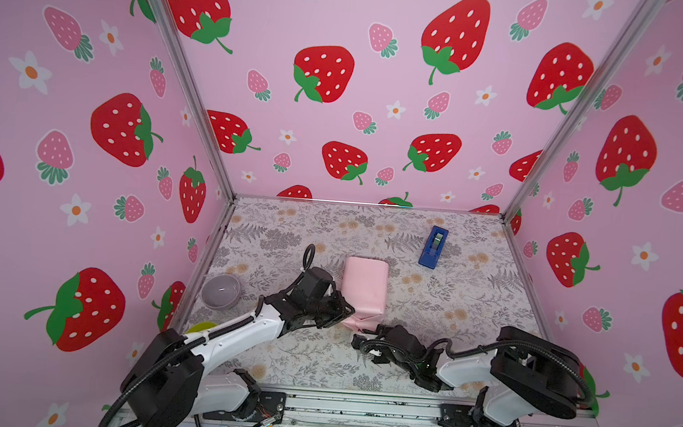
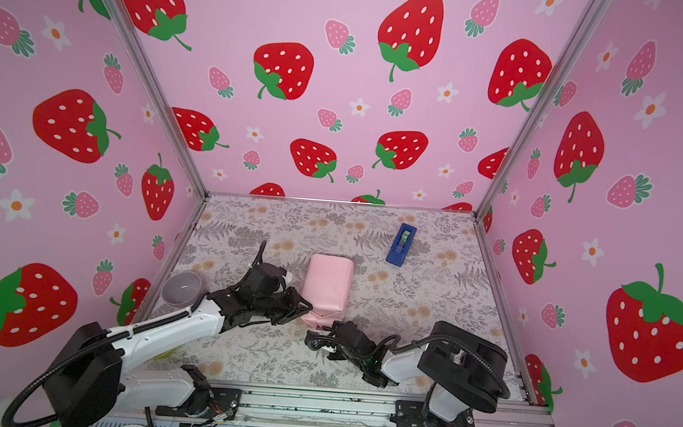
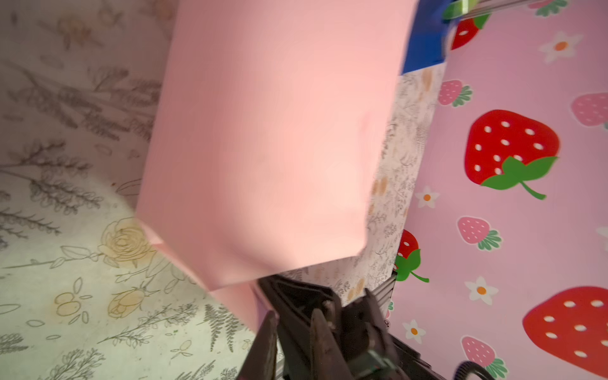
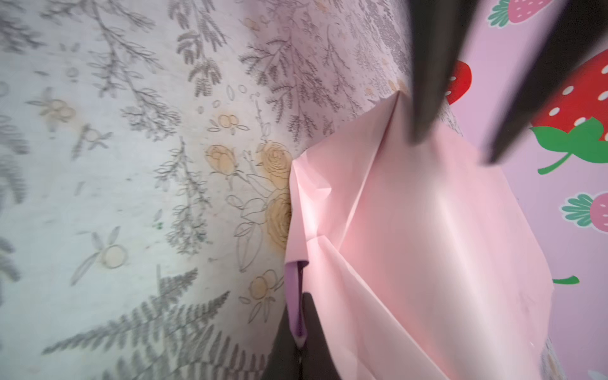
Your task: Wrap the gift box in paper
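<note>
paper [image 1: 365, 285]: pale pink side out, wrapped into a parcel mid-way across the floral table [image 1: 448, 314]. The near end is folded into flaps.
gift box: can't see it, the wrap covers it all.
left gripper [image 1: 342, 314]: at the parcel's near-left corner, jaws a little apart, both tips clear of the paper and nothing between them.
right gripper [image 4: 301, 306]: at the near end, pinched tight on a lilac-backed flap.
extras: blue tape dispenser [image 1: 434, 247] far right, well apart from the parcel. Grey bowl [image 1: 221, 290] by the left wall.

The floral bench [image 1: 469, 316] carries the paper [image 1: 364, 285] folded into a pink parcel mid-bench, a blue tape dispenser [image 1: 433, 247] farther back, and a grey bowl [image 1: 220, 291] at its left edge.
</note>
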Controlling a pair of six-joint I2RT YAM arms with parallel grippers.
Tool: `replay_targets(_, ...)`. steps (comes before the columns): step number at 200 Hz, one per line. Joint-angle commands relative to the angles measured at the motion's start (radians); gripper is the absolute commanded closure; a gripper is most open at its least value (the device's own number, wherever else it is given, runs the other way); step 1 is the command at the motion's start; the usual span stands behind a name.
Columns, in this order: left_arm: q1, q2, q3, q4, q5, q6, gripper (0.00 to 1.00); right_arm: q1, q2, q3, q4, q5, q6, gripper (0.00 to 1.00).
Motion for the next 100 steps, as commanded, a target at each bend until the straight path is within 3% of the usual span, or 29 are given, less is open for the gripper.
replay_targets(1, 0.003, -0.003, 0.142, -0.215, -0.048, 0.155, 0.79, 0.029, -0.049, -0.025, -0.072, -0.03, 0.023, 1.0)
replay_targets(51, 0.0, 0.196, 0.241, -0.179, 0.139, 0.253, 0.89, 0.037, -0.167, -0.058, -0.108, -0.012, 0.059, 1.0)
replay_targets(100, -0.003, 0.328, 0.2, -0.103, 0.204, 0.265, 0.93, 0.038, -0.153, -0.02, -0.12, 0.026, 0.017, 1.0)
